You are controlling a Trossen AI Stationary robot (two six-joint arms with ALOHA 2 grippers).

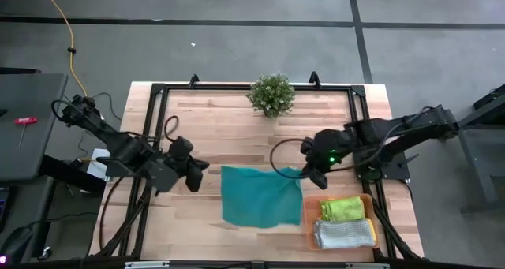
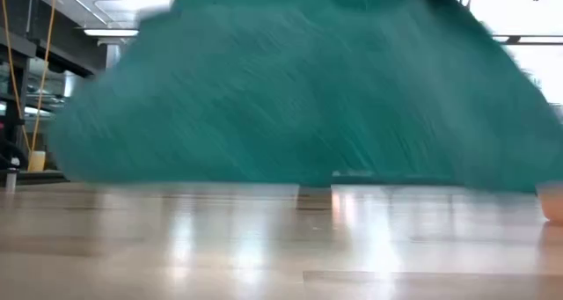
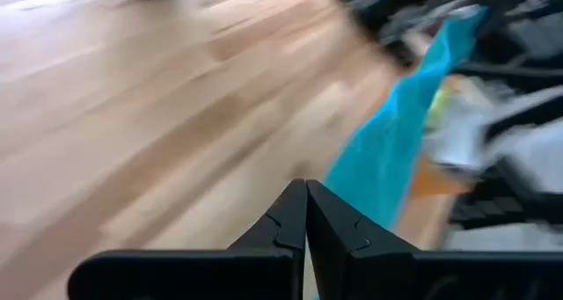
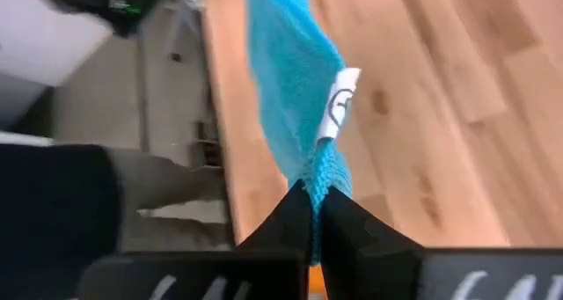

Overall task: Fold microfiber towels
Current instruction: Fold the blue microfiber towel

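Right gripper (image 4: 315, 199): you have it clenched on a corner of the teal towel (image 1: 256, 196), lifted over the table (image 1: 213, 123).
Left gripper (image 3: 305, 214): yours is pinched closed with nothing in it, just beside the towel's other edge.
Teal towel: hanging, lower edge clear of the wood.
Tray (image 1: 309, 222): holds the lime green towel (image 1: 342, 209) and grey towel (image 1: 344, 233).
Plant (image 1: 272, 94): at the far edge.
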